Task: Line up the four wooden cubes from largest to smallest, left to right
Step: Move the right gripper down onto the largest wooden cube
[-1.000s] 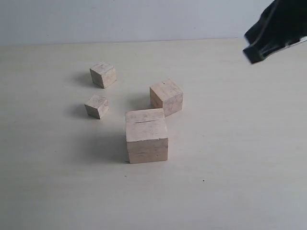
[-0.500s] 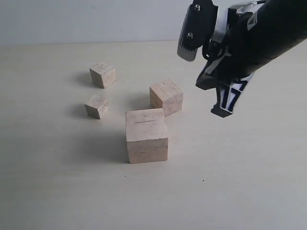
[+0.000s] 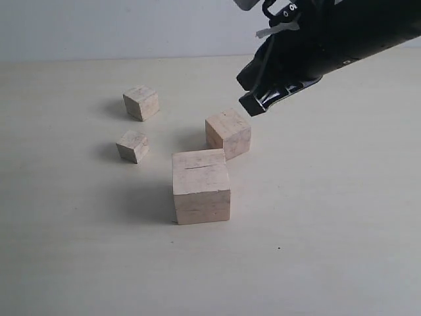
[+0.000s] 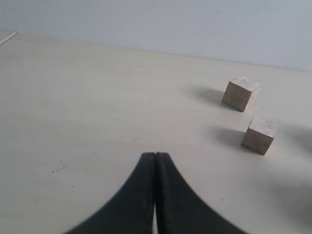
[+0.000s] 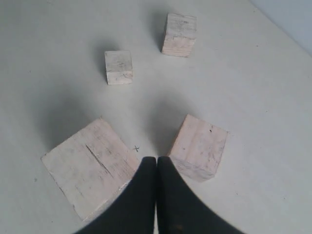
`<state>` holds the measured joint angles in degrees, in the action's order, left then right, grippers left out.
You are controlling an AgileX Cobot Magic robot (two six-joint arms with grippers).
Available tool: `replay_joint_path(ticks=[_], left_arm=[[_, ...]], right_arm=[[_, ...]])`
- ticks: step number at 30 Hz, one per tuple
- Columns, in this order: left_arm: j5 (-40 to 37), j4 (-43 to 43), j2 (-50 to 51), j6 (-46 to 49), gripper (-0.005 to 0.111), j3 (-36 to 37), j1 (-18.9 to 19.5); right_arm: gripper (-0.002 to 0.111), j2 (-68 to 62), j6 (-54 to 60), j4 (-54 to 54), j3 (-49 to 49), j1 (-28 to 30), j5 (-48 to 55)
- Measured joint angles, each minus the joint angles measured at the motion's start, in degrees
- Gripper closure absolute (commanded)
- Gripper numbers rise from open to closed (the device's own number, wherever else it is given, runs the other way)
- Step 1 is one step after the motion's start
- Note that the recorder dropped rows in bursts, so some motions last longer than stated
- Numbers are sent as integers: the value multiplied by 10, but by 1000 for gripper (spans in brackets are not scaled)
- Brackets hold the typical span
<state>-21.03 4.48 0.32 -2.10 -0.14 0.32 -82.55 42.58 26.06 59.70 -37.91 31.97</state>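
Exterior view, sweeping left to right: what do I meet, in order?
smallest cube → second-smallest cube → largest cube → second-largest cube → right gripper

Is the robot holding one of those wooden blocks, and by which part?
Nothing is held. The right gripper and the left gripper both have their fingers pressed together with nothing between them.

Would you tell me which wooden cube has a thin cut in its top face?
The largest cube, frontmost in the exterior view; others show none.
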Motion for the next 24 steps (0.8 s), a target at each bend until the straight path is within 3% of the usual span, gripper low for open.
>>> replay_joint_path(ticks=[1,3,5,6,8,16,24], left_arm=[[0,0,0,0,107,0,0],[0,0,0,0,107,0,0],[0,0,0,0,107,0,0],[0,0,0,0,107,0,0],[0,0,0,0,107,0,0],[0,0,0,0,107,0,0],[0,0,0,0,107,0,0]], right_arm=[[105,0,0,0,0,0,0],[88,-5,0,0,0,0,1],[54,-23,17,1,0,0,21],[28,-35,45,2,0,0,36],[3,-56,88,12,0,0,53],[4,-88,141,30,0,0,4],[5,-115,396,240,3,0,-5]])
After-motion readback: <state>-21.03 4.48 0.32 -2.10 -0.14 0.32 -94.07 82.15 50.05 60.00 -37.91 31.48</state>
